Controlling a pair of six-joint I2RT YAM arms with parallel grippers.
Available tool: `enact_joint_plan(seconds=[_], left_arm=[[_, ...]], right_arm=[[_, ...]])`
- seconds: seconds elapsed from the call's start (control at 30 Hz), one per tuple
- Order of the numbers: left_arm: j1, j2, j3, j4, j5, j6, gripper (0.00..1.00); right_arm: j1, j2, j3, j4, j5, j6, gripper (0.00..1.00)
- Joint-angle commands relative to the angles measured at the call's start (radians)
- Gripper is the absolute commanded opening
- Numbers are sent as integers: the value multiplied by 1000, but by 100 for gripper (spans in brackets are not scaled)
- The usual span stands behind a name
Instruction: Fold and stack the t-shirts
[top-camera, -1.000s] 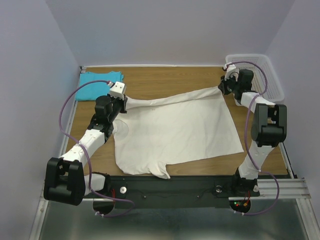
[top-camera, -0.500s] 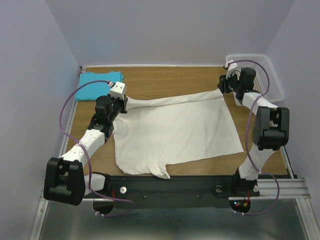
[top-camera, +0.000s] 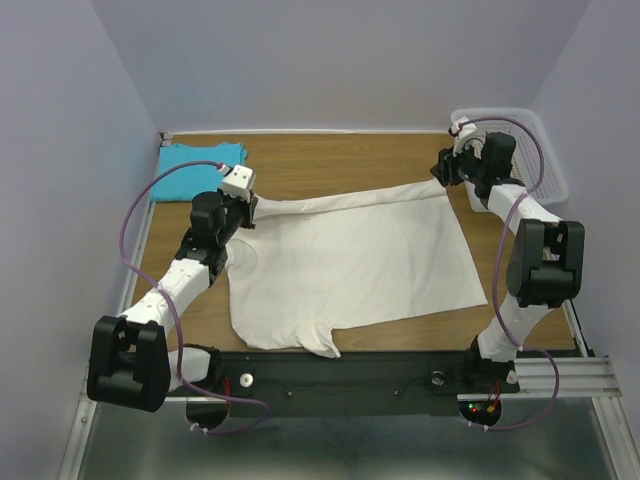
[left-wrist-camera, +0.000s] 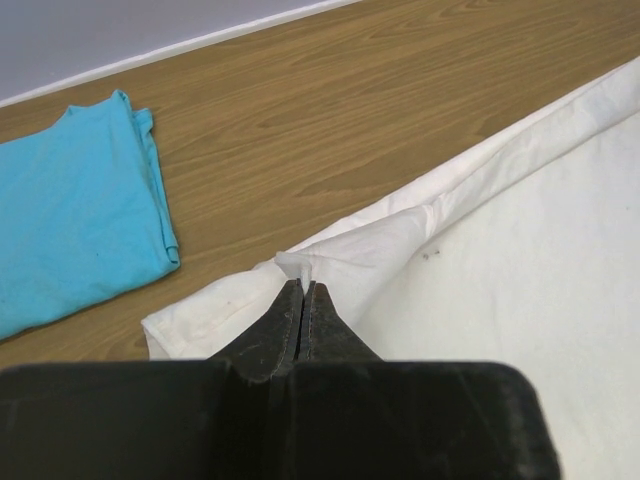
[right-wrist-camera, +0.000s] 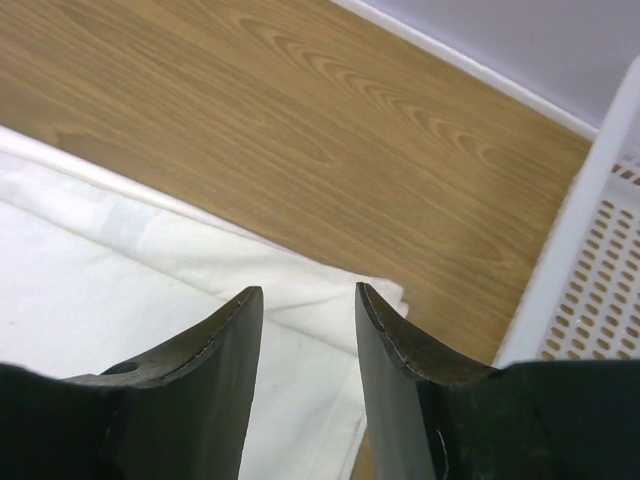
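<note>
The cream-white t-shirt (top-camera: 350, 260) lies spread across the middle of the table, its far edge folded into a band running from left to right. My left gripper (top-camera: 250, 203) is shut on the left end of that band, pinching the white cloth (left-wrist-camera: 330, 250) between its tips (left-wrist-camera: 303, 288). My right gripper (top-camera: 443, 172) is open just above the right corner of the white shirt (right-wrist-camera: 330, 300), holding nothing. The turquoise t-shirt (top-camera: 195, 165) lies folded at the far left corner; it also shows in the left wrist view (left-wrist-camera: 70, 210).
A white mesh basket (top-camera: 520, 150) stands at the far right corner, right beside my right gripper; its rim shows in the right wrist view (right-wrist-camera: 590, 210). Walls close the table at the back and both sides.
My right gripper has let go of the shirt's far right corner and drawn back a little towards the basket. The corner has dropped to the table. The left arm has not moved.
</note>
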Motion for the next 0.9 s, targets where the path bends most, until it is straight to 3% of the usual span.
enact_joint_plan(seconds=[0.0,0.2,0.87], left_arm=[[-6,-56,-17,7,32,27,0],[-9,-72,-26,-24,65,27,0],[-42,-49,-18,-133,26,38,0]], right_arm=[[-5,-35,20,-47,-81,25,48],[-3,-43,12,-100,-149,52,49],[-3,-170,-120,-101,-170,124,50]])
